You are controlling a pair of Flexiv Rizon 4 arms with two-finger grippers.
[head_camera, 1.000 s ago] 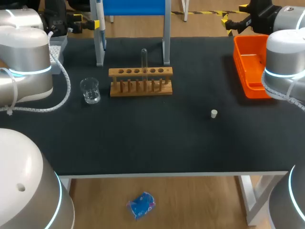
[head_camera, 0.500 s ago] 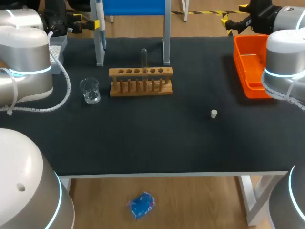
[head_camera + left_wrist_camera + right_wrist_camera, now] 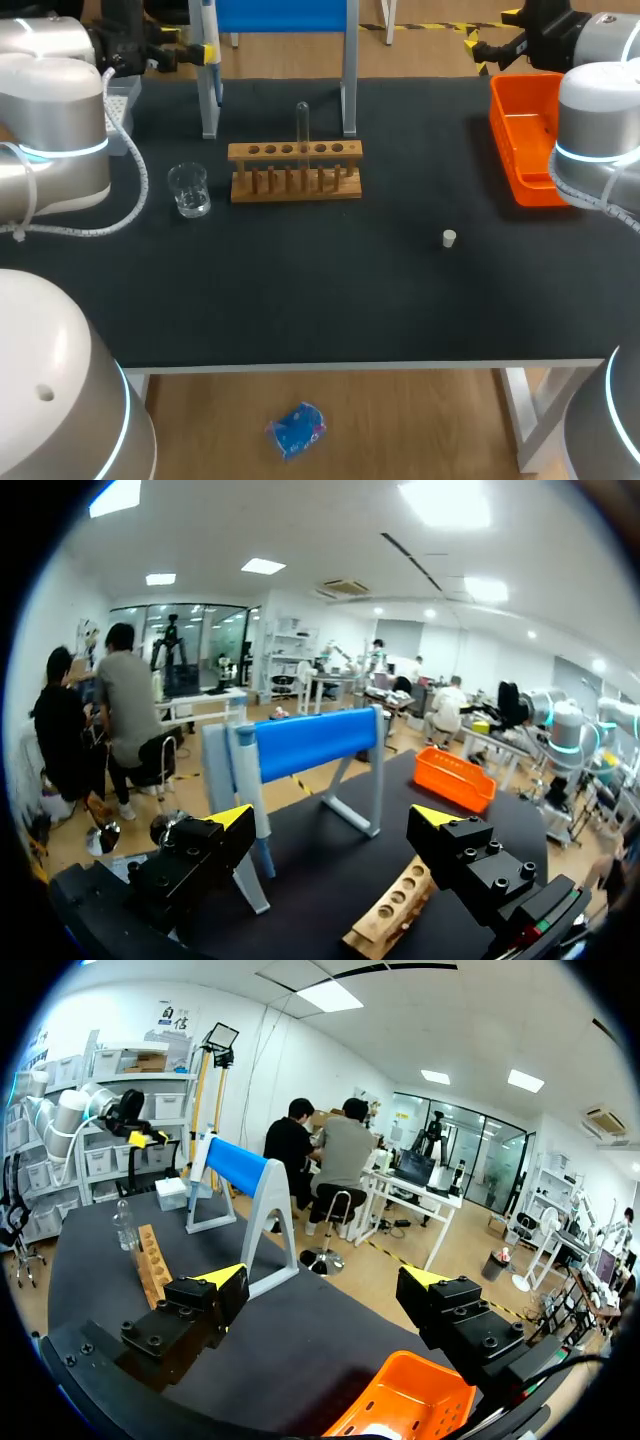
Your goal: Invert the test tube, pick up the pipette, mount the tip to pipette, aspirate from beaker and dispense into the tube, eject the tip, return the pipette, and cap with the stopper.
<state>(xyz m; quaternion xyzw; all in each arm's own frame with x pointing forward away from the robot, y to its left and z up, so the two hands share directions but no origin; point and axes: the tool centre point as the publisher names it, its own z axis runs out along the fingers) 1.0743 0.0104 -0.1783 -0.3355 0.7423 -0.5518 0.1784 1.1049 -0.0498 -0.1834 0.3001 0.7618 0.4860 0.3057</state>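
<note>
yellow tips spread, we are edging our left tool at the bench's far-left corner, seemingly toward the pipette; right tool likewise spread.

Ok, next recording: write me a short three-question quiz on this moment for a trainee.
1. True or false: the test tube stands in the wooden rack.
2. Which lies nearest the orange tray? A) wooden rack B) stopper C) test tube
3. Fill in: the left tool and right tool are both ____, with nothing between their fingers.
Key: 1 true; 2 B; 3 open.
</note>
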